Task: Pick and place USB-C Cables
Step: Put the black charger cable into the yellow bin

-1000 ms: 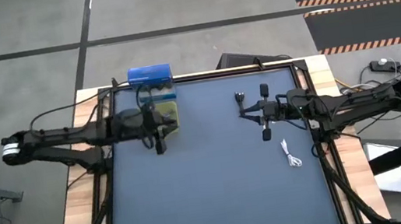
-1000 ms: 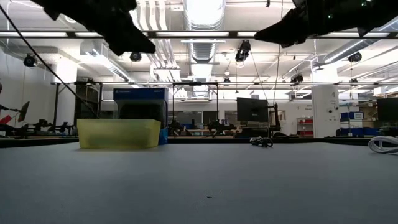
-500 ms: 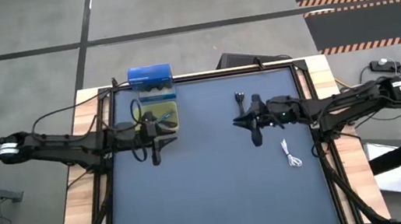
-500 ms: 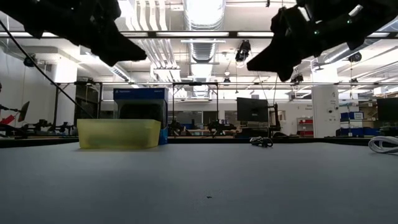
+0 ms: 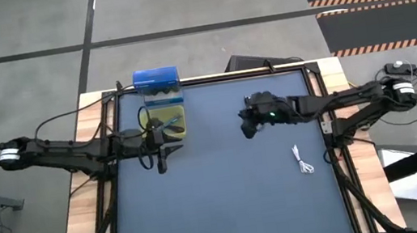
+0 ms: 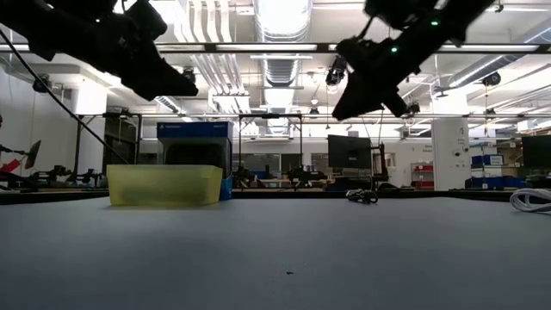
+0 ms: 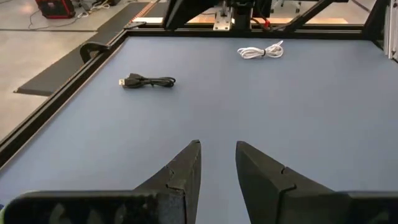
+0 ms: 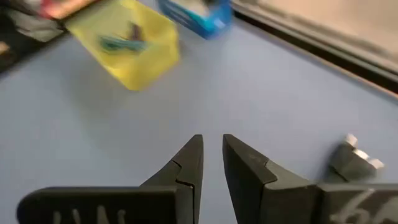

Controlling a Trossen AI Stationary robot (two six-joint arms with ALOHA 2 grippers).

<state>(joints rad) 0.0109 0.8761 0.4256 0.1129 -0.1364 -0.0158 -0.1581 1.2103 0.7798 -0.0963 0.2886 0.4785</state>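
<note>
The black cable (image 7: 148, 81) lies flat on the blue mat by the far edge; my right arm covers it in the high view. A blurred grey plug end (image 8: 357, 158) shows just beside my right gripper (image 8: 212, 149), which hovers above it with its fingers a narrow gap apart and empty. The white cable (image 5: 303, 160) lies coiled toward the right edge. A teal cable (image 8: 118, 42) and a dark one rest inside the yellow bin (image 5: 180, 130). My left gripper (image 7: 217, 155) floats beside the bin's near side, narrowly open and empty.
A blue box (image 5: 156, 79) stands behind the bin at the far edge. Black frame rails (image 5: 325, 129) run along the mat's sides. The mat's middle and near half (image 5: 229, 203) are bare.
My right gripper has swung from the right side toward the table's left and far edge, turning and tipping down over the black cable. My left gripper has drawn back a little from the bin toward the near edge and dropped slightly.
</note>
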